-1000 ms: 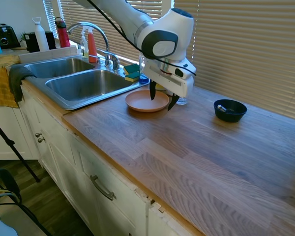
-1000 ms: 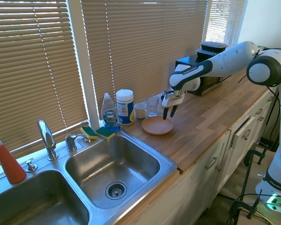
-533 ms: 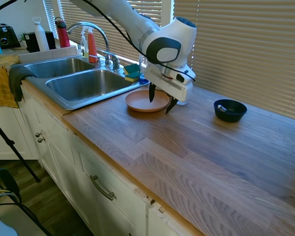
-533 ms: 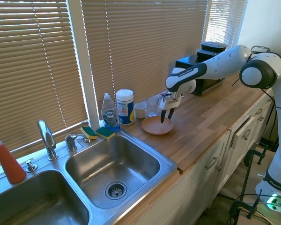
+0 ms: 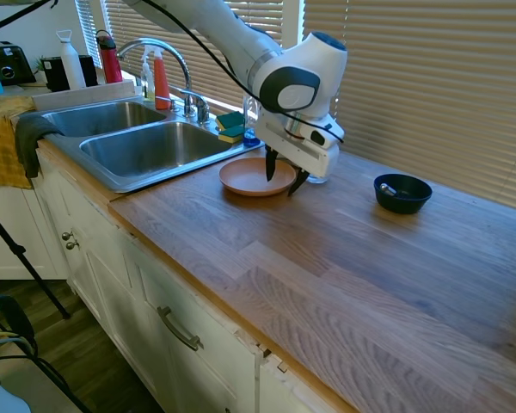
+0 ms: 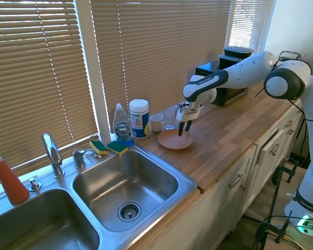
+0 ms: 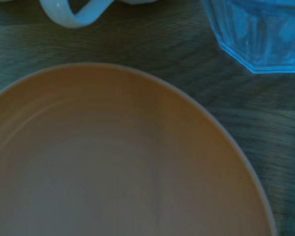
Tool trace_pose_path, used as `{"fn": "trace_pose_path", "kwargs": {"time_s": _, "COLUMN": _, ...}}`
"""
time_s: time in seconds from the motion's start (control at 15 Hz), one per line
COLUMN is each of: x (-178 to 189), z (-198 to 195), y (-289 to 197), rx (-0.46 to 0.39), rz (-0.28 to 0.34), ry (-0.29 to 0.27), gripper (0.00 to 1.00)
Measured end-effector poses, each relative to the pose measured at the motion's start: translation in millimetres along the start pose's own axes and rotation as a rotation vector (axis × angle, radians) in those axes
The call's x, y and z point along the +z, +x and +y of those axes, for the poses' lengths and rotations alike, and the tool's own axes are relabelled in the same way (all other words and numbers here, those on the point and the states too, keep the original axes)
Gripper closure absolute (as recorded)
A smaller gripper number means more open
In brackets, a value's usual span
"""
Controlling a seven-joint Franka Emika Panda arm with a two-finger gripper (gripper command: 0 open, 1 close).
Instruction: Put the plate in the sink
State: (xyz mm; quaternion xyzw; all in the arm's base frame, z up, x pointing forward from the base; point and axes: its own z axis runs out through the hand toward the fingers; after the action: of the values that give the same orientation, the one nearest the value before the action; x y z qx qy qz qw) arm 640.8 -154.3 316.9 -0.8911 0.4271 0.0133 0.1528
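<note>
The terracotta-orange plate lies flat on the wooden counter just right of the sink. My gripper hangs open straight down over the plate's right rim. One black finger reaches inside the plate and the other stands outside the rim. In the wrist view the plate fills most of the picture from close up. The steel double sink's near basin holds nothing.
A drinking glass and a white cup stand just behind the plate. Dish soap, a wipes canister and sponges line the sink's back edge. A dark blue bowl sits further right.
The gripper has come down and shifted slightly toward the plate, its open fingers now straddling the rim. The plate has not moved.
</note>
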Motion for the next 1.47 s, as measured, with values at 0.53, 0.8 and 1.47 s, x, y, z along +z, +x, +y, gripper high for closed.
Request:
{"fn": "trace_pose_path", "kwargs": {"time_s": 0.53, "x": 4, "z": 9, "y": 9, "rx": 0.002, "rz": -0.03, "ry": 0.026, "gripper": 1.0}}
{"fn": "trace_pose_path", "kwargs": {"time_s": 0.8, "x": 5, "z": 12, "y": 15, "rx": 0.0, "rz": -0.06, "ry": 0.054, "gripper": 1.0}}
{"fn": "trace_pose_path", "kwargs": {"time_s": 1.47, "x": 15, "z": 4, "y": 8, "rx": -0.075, "rz": -0.215, "ry": 0.109, "gripper": 1.0}}
